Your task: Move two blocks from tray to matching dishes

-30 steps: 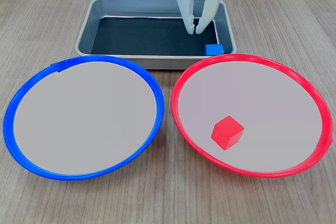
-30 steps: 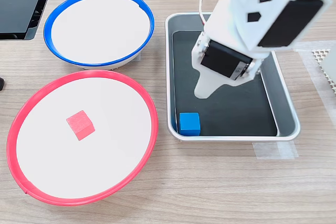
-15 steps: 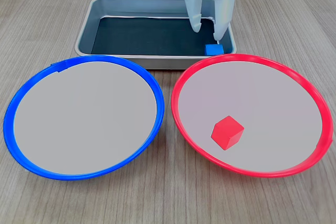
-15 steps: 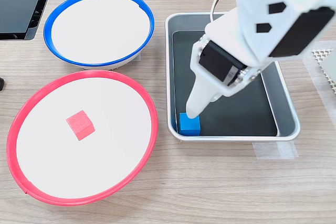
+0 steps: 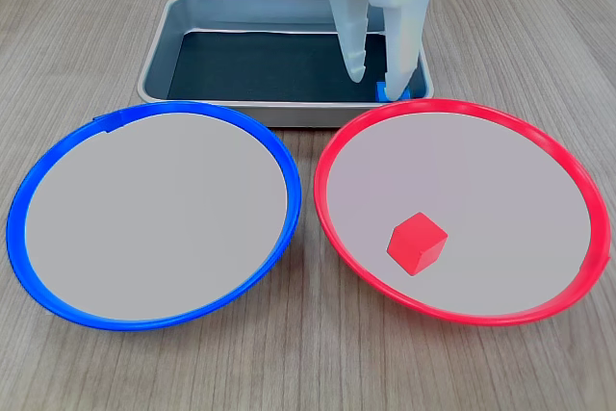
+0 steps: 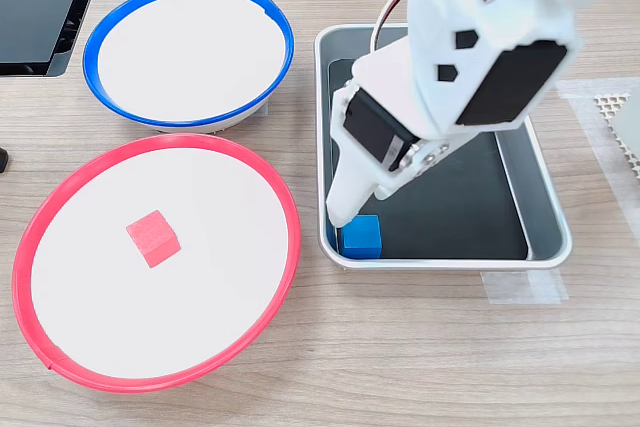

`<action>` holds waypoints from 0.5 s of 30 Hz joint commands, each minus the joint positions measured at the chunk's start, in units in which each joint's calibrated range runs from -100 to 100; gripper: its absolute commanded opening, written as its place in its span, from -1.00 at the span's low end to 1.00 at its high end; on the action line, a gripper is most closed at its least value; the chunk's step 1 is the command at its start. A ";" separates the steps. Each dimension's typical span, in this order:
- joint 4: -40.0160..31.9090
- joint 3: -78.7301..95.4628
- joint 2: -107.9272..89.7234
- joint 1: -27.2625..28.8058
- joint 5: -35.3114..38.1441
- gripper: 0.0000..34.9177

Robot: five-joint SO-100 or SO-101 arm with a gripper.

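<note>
Blue block [image 6: 361,235] seemingly behind pincer [image 5: 375,82]

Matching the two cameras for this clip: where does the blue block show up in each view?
First exterior view: blue block is in the tray's near right corner, mostly hidden behind a gripper finger.
Second exterior view: blue block is in the tray's lower left corner.
Shared landmark: the red-rimmed dish beside that corner.

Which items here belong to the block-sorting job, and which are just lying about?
Job:
- blue block, in the tray corner
- red block, on the red-rimmed dish
- blue-rimmed dish
- tool, open over the blue block

Lying about:
- black panels
- white perforated mat
- clear tape
</note>
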 commanded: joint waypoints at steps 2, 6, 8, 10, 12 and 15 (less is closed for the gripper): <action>-1.55 -1.38 0.30 -0.18 0.20 -0.19; -2.21 -1.29 1.57 -0.18 0.63 -0.19; -2.13 -0.65 1.66 -0.55 1.47 -0.21; -1.96 0.17 1.57 -0.74 2.39 -0.24; -0.48 1.17 0.89 -0.84 4.40 -0.28; 2.74 1.99 -0.56 -0.46 7.13 -0.31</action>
